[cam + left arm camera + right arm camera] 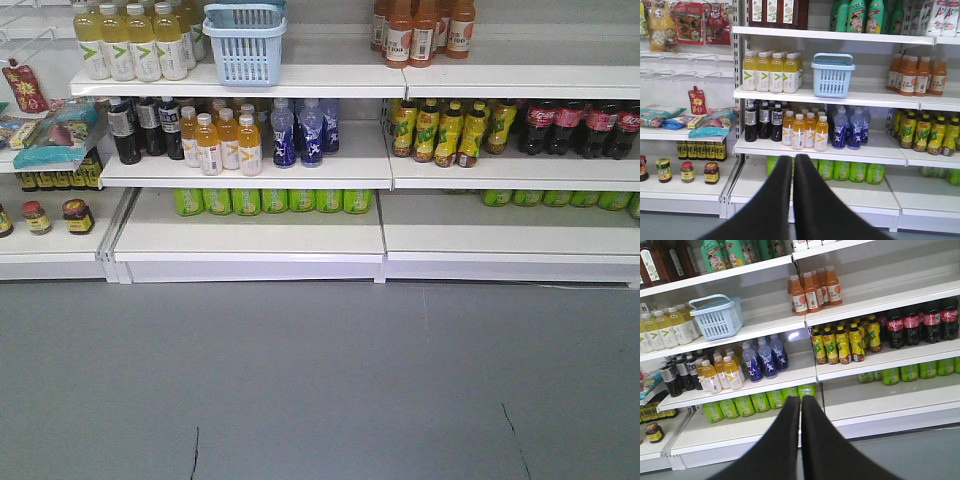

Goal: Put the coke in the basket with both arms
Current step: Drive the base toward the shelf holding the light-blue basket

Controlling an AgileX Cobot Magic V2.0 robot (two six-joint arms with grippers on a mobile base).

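Observation:
Several coke bottles (568, 125) with red labels stand in a row at the right end of the middle shelf; they also show in the right wrist view (912, 322) and are out of the left wrist view. The light blue basket (245, 45) stands on the upper shelf, seen in the left wrist view (832, 75) and the right wrist view (716, 317). My left gripper (793, 160) is shut and empty, well back from the shelves. My right gripper (800, 401) is shut and empty, also well back. Neither gripper shows in the front view.
Pale yellow bottles (130, 42) stand left of the basket, orange drinks (420, 30) to its right. Yellow-green bottles (450, 130) stand left of the cokes, blue bottles (300, 130) and dark bottles (140, 128) further left. Green cans (270, 200) line the bottom shelf. Grey floor (320, 380) lies in front.

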